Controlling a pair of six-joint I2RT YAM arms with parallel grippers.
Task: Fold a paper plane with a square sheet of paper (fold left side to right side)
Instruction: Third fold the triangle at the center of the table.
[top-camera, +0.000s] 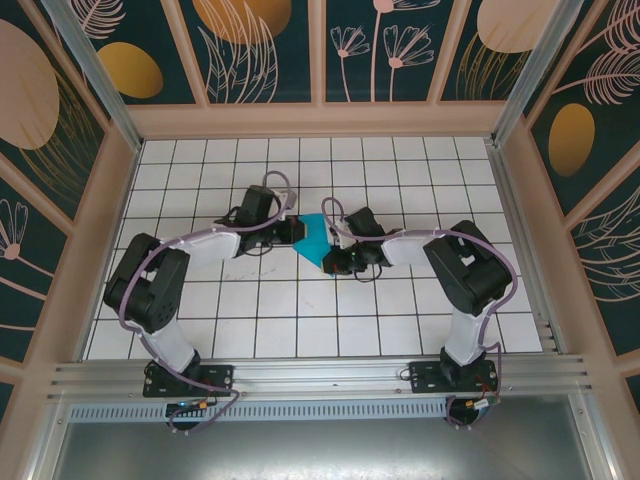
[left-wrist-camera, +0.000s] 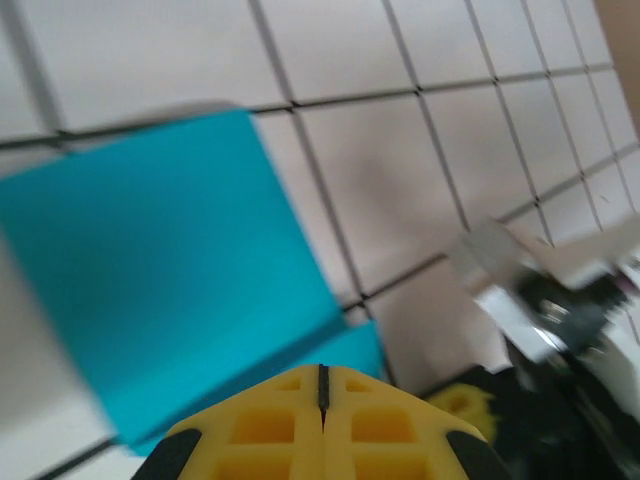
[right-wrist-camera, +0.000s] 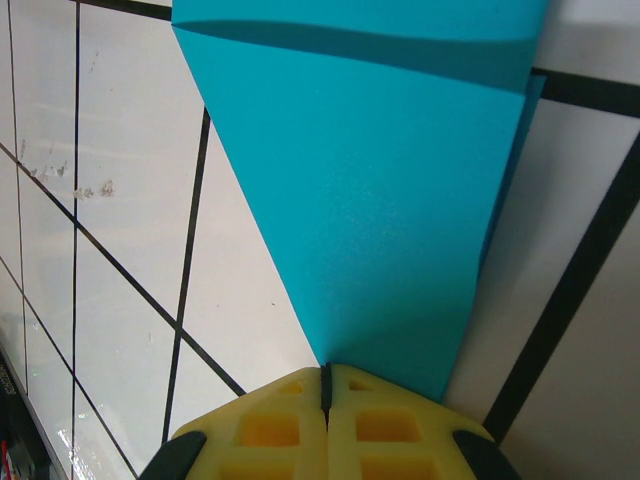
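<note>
The square sheet of paper (top-camera: 316, 240) lies folded into a cyan-teal wedge on the white tiled table, between my two grippers. My left gripper (top-camera: 297, 231) sits at its left edge. In the left wrist view its yellow jaws (left-wrist-camera: 322, 385) are pressed together over the paper (left-wrist-camera: 170, 270), where one flap stands a little above a lower layer. My right gripper (top-camera: 331, 262) is at the paper's near right end. In the right wrist view its yellow jaws (right-wrist-camera: 325, 385) are shut, with their tip on the narrow end of the paper (right-wrist-camera: 390, 200). I cannot tell whether either pinches the paper.
The table (top-camera: 300, 320) is white tile with black grid lines, walled by a wooden frame (top-camera: 320, 120). An aluminium rail (top-camera: 320, 375) runs along the near edge by both arm bases. The right arm's wrist (left-wrist-camera: 560, 310) shows at the right of the left wrist view.
</note>
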